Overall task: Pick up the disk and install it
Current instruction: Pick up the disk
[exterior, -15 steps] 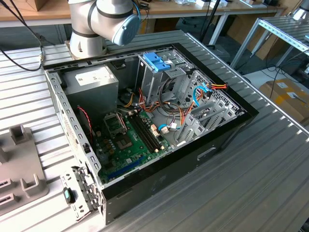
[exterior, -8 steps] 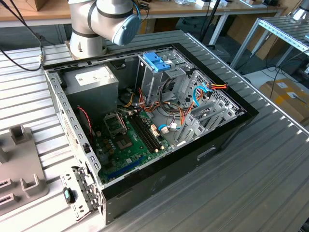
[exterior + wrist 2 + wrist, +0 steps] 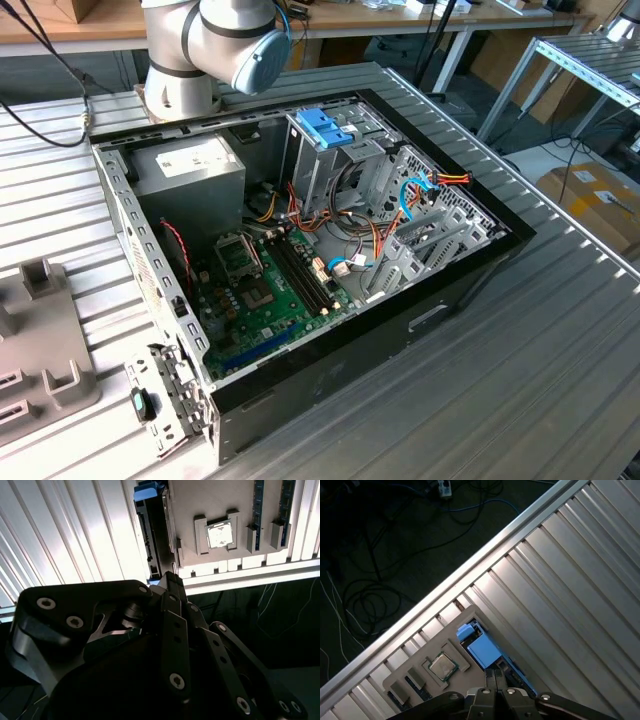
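Note:
The disk (image 3: pixel 482 650) stands on edge in a slot of a grey holder tray (image 3: pixel 451 642), its bright blue rail facing up. In the second wrist view its dark body (image 3: pixel 150 535) runs along the edge of the tray (image 3: pixel 200 500). My gripper (image 3: pixel 494 674) hangs directly over the near end of the disk, fingers drawn together with almost no gap. The fingertips (image 3: pixel 169 577) end at the disk's edge; they do not pinch it but sit above it.
The tray also holds a processor chip (image 3: pixel 218 533) and memory sticks (image 3: pixel 258 502). It lies on a ribbed aluminium table (image 3: pixel 570 580) near the edge, with cables on the floor beyond. An open computer case (image 3: pixel 450 290) with a blue-latched drive cage (image 3: pixel 325 130) sits on the table.

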Motion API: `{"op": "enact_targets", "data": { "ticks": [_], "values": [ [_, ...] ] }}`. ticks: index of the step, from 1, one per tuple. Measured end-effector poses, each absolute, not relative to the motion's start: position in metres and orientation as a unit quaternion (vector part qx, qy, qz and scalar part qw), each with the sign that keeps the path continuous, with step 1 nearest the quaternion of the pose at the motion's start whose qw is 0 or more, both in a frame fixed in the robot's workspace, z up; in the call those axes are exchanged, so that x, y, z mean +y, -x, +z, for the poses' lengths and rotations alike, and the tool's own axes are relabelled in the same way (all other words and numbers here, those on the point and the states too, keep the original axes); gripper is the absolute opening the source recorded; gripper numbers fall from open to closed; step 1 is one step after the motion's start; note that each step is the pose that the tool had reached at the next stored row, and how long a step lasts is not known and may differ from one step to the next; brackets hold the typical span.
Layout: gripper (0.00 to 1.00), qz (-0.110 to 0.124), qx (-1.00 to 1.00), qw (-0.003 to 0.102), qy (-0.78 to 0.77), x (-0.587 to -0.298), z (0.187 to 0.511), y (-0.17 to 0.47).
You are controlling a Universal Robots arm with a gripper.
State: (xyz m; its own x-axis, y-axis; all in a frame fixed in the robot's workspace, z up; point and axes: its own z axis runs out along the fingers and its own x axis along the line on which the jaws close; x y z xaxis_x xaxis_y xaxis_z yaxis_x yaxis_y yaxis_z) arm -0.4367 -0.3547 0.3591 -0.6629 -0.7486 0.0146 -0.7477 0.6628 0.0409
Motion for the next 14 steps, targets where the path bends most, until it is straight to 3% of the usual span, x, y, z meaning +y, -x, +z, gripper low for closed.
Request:
{"op": "enact_targets", "data": {
  "ticks": [14],
  "values": [
    [0.11, -0.015, -0.898, 0.016, -0.440, -0.3547, 0.3591, 0.4367]
  ]
}}
